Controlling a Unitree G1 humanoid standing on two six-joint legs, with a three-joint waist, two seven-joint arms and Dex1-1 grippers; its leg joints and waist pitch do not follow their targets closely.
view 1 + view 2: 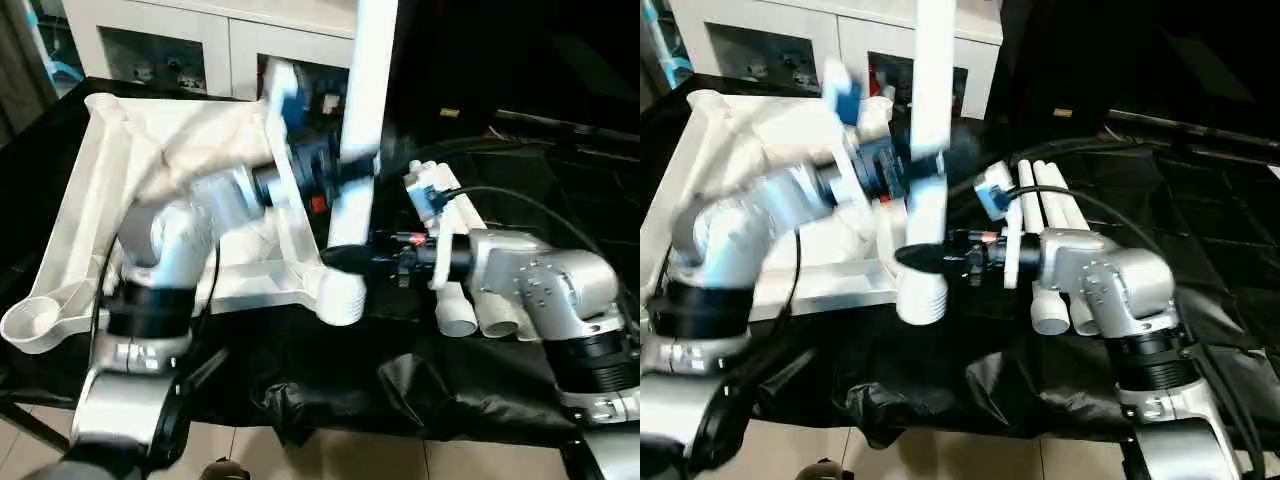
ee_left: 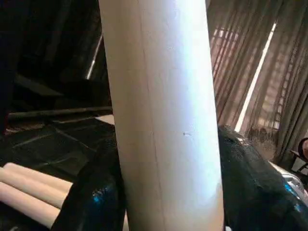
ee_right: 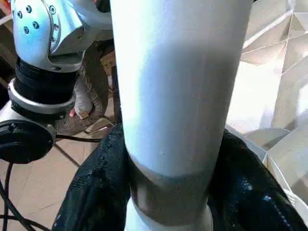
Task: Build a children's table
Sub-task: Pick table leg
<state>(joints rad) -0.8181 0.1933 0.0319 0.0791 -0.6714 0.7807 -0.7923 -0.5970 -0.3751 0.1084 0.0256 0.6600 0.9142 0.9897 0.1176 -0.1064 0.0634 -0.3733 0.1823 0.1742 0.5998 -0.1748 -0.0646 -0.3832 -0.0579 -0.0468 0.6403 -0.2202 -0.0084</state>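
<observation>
On the black-draped work table [image 1: 330, 375], the children's table top [image 1: 115, 190] lies upside down, white, its ribbed underside and round corner sockets facing up. One white tubular leg [image 1: 362, 120] stands upright at the near corner socket [image 1: 340, 295]. The left gripper [image 1: 345, 165] clamps this leg higher up; the right gripper [image 1: 345, 258] clamps it just above the socket. Three more white legs [image 1: 1050, 205] lie side by side beside the right forearm.
</observation>
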